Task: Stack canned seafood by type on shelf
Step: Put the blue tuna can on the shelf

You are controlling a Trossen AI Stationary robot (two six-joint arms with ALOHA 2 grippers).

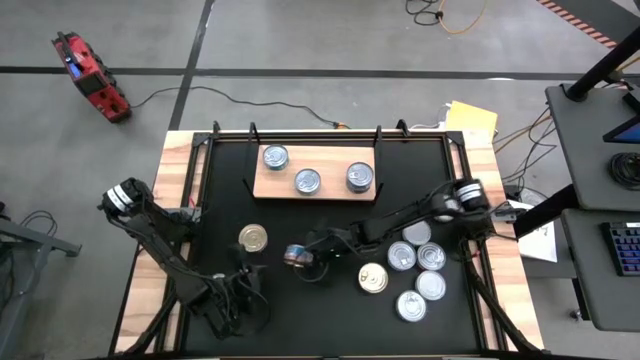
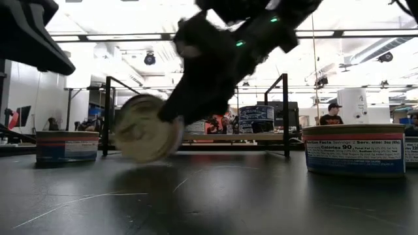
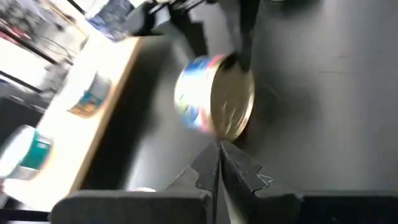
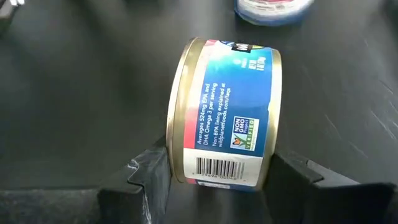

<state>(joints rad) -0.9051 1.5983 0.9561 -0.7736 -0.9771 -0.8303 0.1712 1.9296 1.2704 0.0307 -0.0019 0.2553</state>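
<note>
Seen from the table's near edge toward the shelf (image 1: pixel 316 187): the left gripper (image 1: pixel 243 290), its fingers pressed together on nothing, waited closest to the near edge, well short of the shelf; a little nearer the shelf, the right gripper (image 1: pixel 297 257) held a gold-topped can (image 4: pixel 222 112) on its edge, one finger on each flat end, the can tilted sideways just above the black table (image 1: pixel 330 320); a second gold-topped can (image 1: pixel 253 238) lay flat beside it on the left arm's side, between the held can and the shelf; on the right arm's side, a third gold-topped can (image 1: pixel 373 278) and five silver-topped cans (image 1: pixel 422 270) lay clustered, about as far from the shelf as the held can; on the shelf itself three silver-topped cans (image 1: pixel 307 181) stood apart in a loose row; beyond the shelf, people (image 2: pixel 333 113) showed in the room.
</note>
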